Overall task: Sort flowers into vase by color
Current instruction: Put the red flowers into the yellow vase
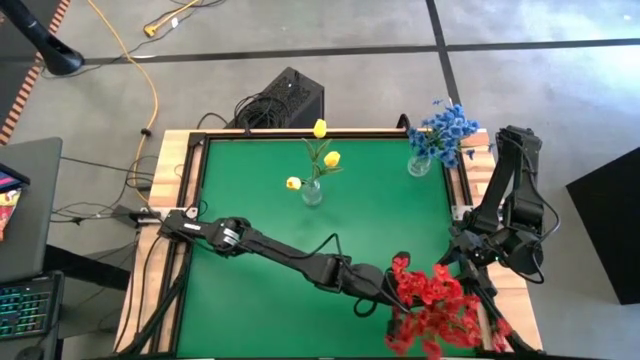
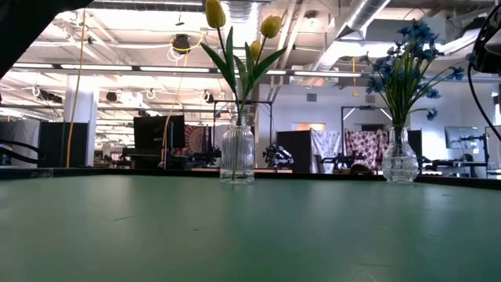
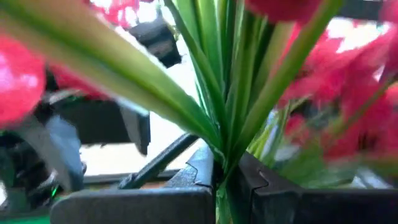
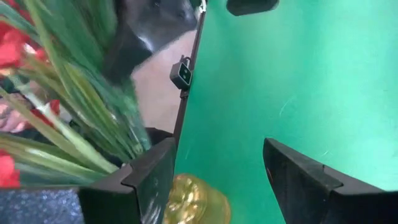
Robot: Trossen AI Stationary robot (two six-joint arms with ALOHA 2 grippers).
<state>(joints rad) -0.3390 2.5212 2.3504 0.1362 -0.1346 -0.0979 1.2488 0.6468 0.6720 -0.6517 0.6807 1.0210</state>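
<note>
Clamping red flowers (image 1: 435, 300) by green stems (image 3: 227, 124): left gripper (image 3: 219, 186), shut, at mat's (image 1: 260, 215) near right corner. Right gripper (image 4: 211, 180) beside bunch, fingers wide, empty. Farther off (each upright in glass vase): yellow tulips (image 1: 320, 160), blue flowers (image 1: 445, 128).

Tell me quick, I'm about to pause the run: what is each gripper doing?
Left gripper: shut on the red flowers' stems.
Right gripper: open, holding nothing, beside the red flowers.
</note>
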